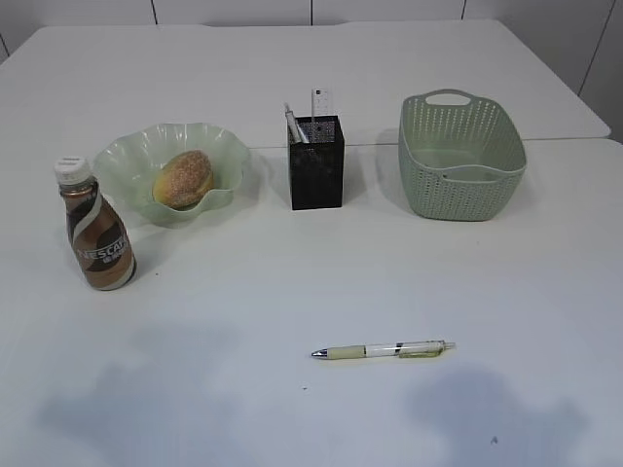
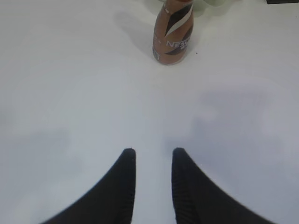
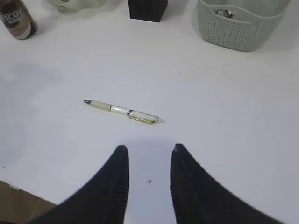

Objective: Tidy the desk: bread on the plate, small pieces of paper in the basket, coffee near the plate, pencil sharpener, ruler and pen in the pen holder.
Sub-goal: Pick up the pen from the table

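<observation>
The bread (image 1: 183, 179) lies in the wavy green plate (image 1: 129, 156). The coffee bottle (image 1: 97, 238) stands upright just left of the plate. The clear ruler (image 1: 319, 102) sticks up out of the black mesh pen holder (image 1: 315, 170). The pen (image 1: 384, 350) lies flat on the desk (image 1: 292, 282) in front. A small piece of paper (image 3: 224, 13) lies in the basket (image 3: 238, 28). No pencil sharpener shows. My left gripper (image 2: 153, 151) is open and empty, with the bottle (image 2: 173, 37) well ahead of it. My right gripper (image 3: 148, 148) is open and empty, a little short of the pen (image 3: 124, 110).
A slim grey-white stick (image 1: 292, 125) also stands in the pen holder. The basket (image 1: 459, 156) sits at the back right. The desk's near edge (image 3: 14, 189) shows at the lower left of the right wrist view. Neither arm appears in the exterior view, only their shadows.
</observation>
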Available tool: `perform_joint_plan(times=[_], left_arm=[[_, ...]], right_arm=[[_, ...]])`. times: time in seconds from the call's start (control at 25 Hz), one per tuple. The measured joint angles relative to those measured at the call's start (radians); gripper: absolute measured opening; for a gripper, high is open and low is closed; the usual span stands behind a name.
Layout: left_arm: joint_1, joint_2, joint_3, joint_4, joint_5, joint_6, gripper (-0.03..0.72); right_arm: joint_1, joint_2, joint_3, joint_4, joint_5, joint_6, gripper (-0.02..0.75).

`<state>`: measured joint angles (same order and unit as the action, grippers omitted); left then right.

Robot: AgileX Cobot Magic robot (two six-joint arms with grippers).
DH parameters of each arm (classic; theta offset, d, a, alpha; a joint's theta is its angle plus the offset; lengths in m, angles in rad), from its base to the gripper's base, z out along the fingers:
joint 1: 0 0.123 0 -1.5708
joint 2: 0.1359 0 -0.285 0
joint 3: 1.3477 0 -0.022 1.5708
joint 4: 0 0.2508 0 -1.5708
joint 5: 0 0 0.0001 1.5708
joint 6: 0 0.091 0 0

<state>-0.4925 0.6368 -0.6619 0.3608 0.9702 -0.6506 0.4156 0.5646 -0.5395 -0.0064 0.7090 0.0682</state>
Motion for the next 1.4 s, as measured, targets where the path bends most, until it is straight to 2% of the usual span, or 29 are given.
perform_joint_plan(times=[0.2, 0.4, 0.48, 0.52, 0.72, 1.08, 1.2, 1.36, 1.4], left_arm=[[0.000, 0.000, 0.000, 0.000, 0.000, 0.000, 0.178], [0.000, 0.000, 0.000, 0.000, 0.000, 0.000, 0.178], [0.000, 0.000, 0.000, -0.006, 0.000, 0.000, 0.178], [0.000, 0.000, 0.000, -0.011, 0.000, 0.000, 0.178], [0.000, 0.000, 0.000, -0.023, 0.000, 0.000, 0.178], [0.000, 0.000, 0.000, -0.027, -0.028, 0.000, 0.178], [0.000, 0.000, 0.000, -0.031, -0.044, 0.000, 0.178], [0.000, 0.000, 0.000, -0.037, -0.057, 0.000, 0.178], [0.000, 0.000, 0.000, -0.040, -0.059, 0.000, 0.178]], right_arm=[[0.000, -0.054, 0.049, -0.045, 0.000, 0.104, 0.261], [0.000, -0.092, 0.071, -0.235, 0.009, 0.191, 0.260], [0.000, -0.092, 0.071, -0.235, 0.009, 0.191, 0.260], [0.000, -0.094, 0.071, -0.289, 0.009, 0.244, 0.261], [0.000, -0.094, 0.071, -0.353, 0.026, 0.285, 0.261], [0.000, -0.094, 0.071, -0.394, 0.054, 0.344, 0.260], [0.000, -0.094, 0.071, -0.360, 0.059, 0.337, 0.260], [0.000, -0.094, 0.071, -0.269, 0.057, 0.262, 0.261], [0.000, -0.094, 0.071, -0.213, 0.045, 0.242, 0.261]])
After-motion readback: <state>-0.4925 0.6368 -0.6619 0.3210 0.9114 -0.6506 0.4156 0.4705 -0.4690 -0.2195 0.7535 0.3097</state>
